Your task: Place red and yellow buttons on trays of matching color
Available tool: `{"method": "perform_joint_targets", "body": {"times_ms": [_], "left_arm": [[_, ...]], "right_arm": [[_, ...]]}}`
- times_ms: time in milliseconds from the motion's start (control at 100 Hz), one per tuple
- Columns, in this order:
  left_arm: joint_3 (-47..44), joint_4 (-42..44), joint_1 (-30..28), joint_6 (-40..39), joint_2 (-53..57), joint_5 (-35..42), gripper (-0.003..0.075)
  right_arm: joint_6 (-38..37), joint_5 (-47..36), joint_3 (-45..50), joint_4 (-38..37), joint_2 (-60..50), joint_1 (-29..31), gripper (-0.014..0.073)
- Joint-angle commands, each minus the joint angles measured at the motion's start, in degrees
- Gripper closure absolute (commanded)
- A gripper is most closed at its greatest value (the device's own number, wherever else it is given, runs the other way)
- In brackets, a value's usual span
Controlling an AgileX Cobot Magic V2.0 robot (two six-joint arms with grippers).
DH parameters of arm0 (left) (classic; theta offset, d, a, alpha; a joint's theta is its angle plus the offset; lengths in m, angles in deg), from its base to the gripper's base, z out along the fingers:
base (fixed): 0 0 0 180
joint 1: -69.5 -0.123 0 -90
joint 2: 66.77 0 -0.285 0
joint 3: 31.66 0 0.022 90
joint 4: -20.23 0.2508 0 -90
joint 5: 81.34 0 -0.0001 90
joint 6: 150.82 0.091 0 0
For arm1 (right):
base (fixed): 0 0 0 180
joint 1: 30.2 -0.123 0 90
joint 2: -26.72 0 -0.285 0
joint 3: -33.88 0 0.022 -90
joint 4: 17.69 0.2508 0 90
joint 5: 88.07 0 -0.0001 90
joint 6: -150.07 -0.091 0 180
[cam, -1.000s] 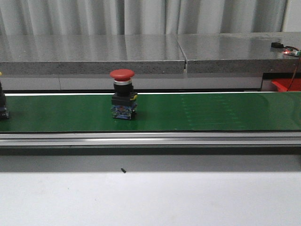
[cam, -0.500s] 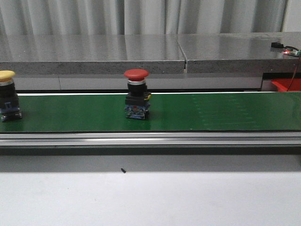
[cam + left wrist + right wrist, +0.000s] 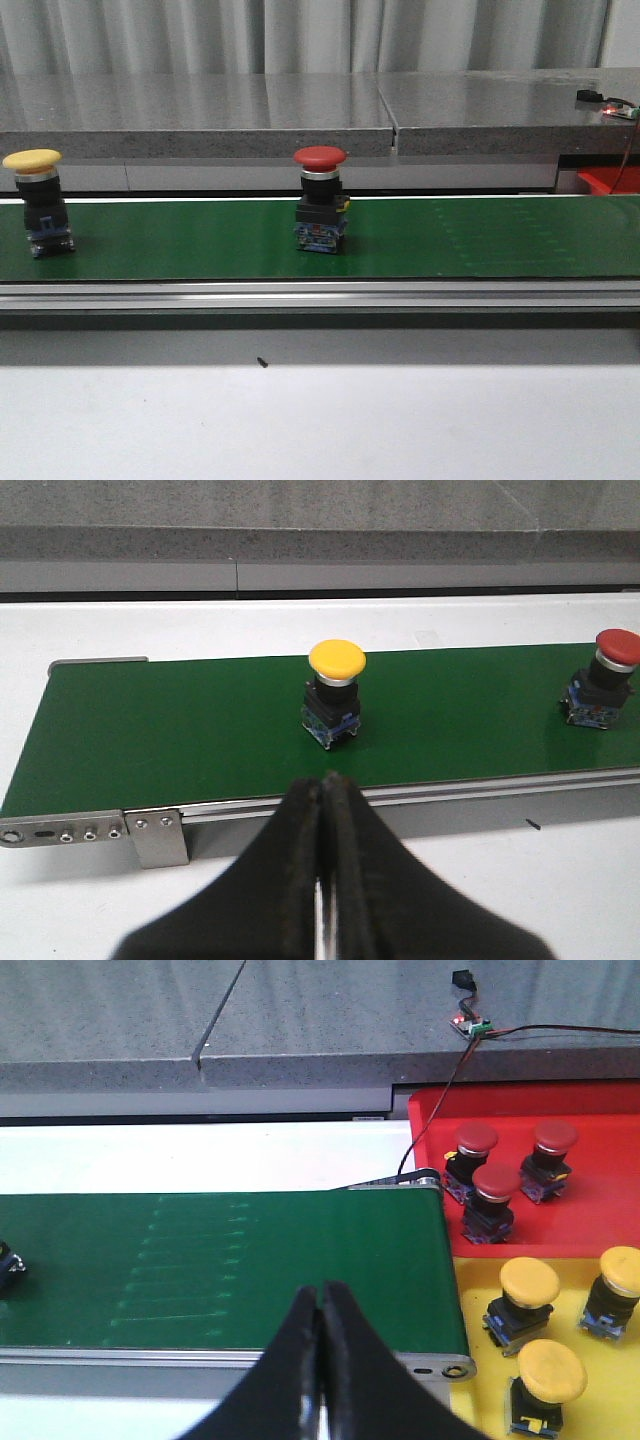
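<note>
Yellow button (image 3: 334,692) upright beyond closed left claw (image 3: 322,792), seemingly apart

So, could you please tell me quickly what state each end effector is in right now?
Left end effector: closed, holding nothing, short of the yellow button.
Right end effector: closed, holding nothing, over the green belt.
</note>
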Motion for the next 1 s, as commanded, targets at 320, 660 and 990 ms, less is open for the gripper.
{"method": "perform_joint_targets", "body": {"times_ms": [320,660,990], "left_arm": [[1.44,-0.30,0.45,-0.61,-0.58,3.98,0.0739],[1.44,-0.30,0.45,-0.61,-0.58,3.98,0.0739],[1.44,-0.30,0.45,-0.61,-0.58,3.98,0.0739]], "right_arm": [[0.11,-4.10,-2.60,1.77,8.61,0.00,0.0661],[1.14,3.60,-15.01,2.13,25.82,-6.35,0.0636],[1.50,13.12,-27.74,2.54,41.77,-12.85,0.0104]]}}
